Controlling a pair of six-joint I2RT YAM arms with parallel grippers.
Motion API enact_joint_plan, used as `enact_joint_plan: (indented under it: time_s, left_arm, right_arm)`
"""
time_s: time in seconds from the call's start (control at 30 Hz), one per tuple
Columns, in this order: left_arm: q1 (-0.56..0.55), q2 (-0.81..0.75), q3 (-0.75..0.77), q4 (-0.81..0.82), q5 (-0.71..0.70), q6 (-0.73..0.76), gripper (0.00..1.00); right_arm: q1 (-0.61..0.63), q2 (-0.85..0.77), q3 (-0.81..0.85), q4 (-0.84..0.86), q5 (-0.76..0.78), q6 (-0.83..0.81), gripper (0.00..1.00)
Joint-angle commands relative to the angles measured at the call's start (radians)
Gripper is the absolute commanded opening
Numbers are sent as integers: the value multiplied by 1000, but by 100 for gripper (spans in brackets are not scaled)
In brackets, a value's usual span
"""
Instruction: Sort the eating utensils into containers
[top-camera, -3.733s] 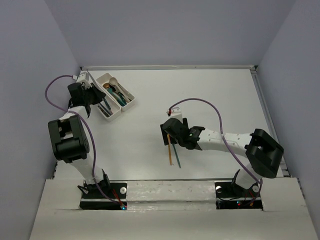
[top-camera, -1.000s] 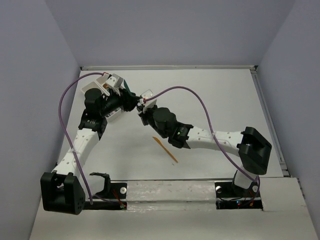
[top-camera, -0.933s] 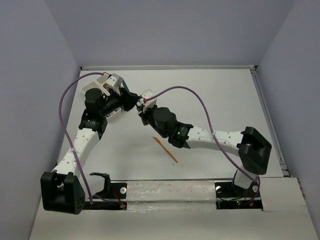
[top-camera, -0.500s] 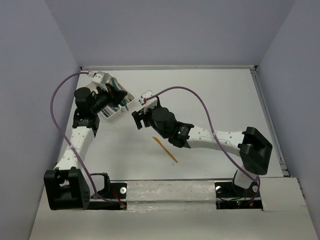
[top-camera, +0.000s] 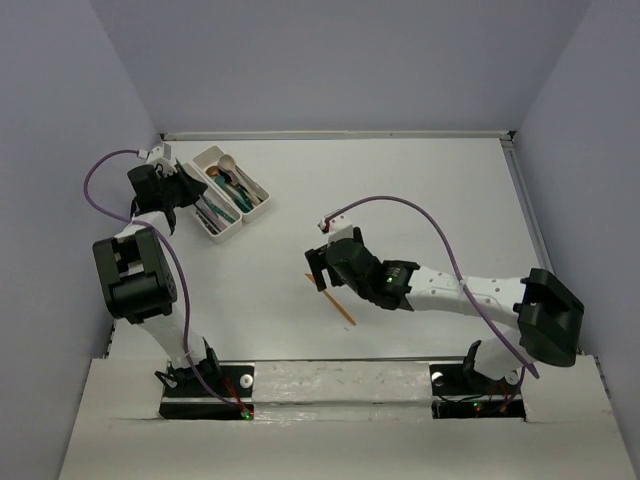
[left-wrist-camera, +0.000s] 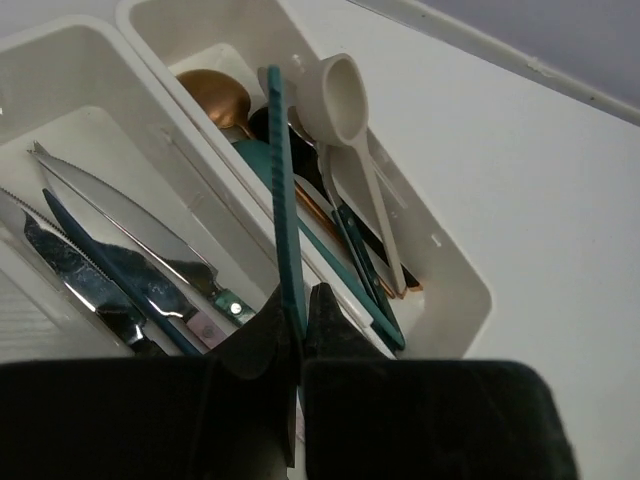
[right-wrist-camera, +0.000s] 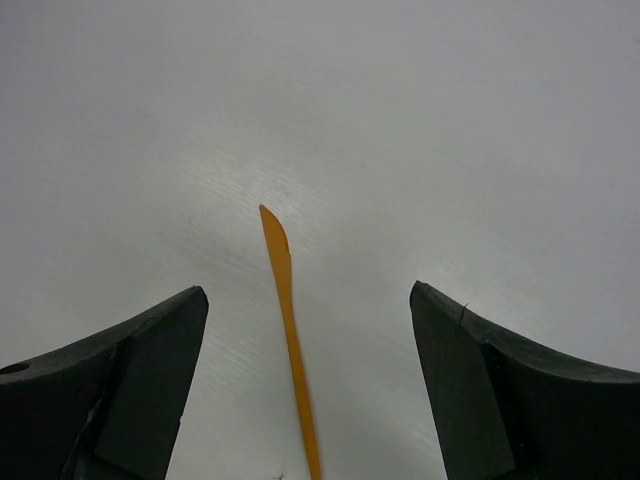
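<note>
Fingers (right-wrist-camera: 130, 380) of the right tool (right-wrist-camera: 307, 292) stand spread wide, the orange knife (right-wrist-camera: 292, 335) lying flat on the tabletop (right-wrist-camera: 470, 120) between and below them, while the left tool (left-wrist-camera: 298, 310) pinches a teal knife (left-wrist-camera: 281, 180) above the joined white trays (left-wrist-camera: 60, 60) of knives (left-wrist-camera: 120, 260) and spoons (left-wrist-camera: 345, 100).

I can read no text, number, brand or sign in any of my three views. The nearest thing to a label is a small pale patch at the handle end of a knife (left-wrist-camera: 178, 306) lying in the tray (left-wrist-camera: 60, 45), and I make out no letters on it
</note>
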Motion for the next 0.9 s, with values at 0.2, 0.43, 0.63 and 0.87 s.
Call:
enact_joint_plan:
  time_s: [0.2,0.43,0.63,0.87]
  left_arm:
    - [1,154,80,107,-99,-2,24]
    - [4,144,62,87,-115,3,65]
    - [6,-12,-10,63,-201,13,72]
    - [7,-268,-96,53,-181,20,75]
  right_arm:
    - [-3,81,-61,-281,-204,178,85]
    - [-3,127,-73,-290,-250,225,83]
    - [-3,158,-74,-292,-287,234,77]
    - [-3,243,-53,-292,-276,231,65]
